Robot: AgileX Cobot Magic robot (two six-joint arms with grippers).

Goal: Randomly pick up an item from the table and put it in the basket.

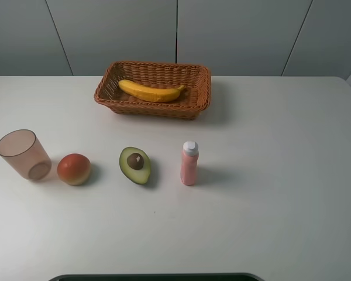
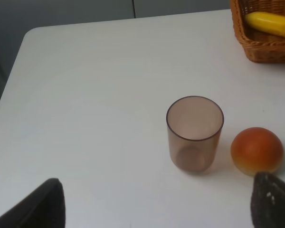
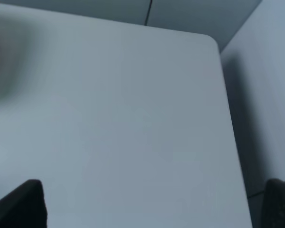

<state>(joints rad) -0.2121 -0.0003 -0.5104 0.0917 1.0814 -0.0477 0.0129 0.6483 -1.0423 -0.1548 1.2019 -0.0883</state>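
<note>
The yellow banana [image 1: 151, 91] lies inside the orange-brown wicker basket [image 1: 154, 106] at the back middle of the white table [image 1: 269, 193]. The left wrist view shows a corner of the basket [image 2: 263, 50] with the banana's end [image 2: 270, 23] in it. No arm shows in the exterior view. My left gripper [image 2: 156, 202] is open and empty, its dark fingertips [image 2: 42, 206] wide apart near the cup. My right gripper [image 3: 152, 204] is open and empty above bare table [image 3: 133, 118] by its right edge.
A translucent pinkish cup [image 1: 23, 154] [image 2: 194, 133] stands front left. A red-orange round fruit [image 1: 74, 169] [image 2: 256, 151] sits beside it. A halved avocado [image 1: 135, 165] and an upright pink bottle with white cap [image 1: 189, 163] stand mid-table.
</note>
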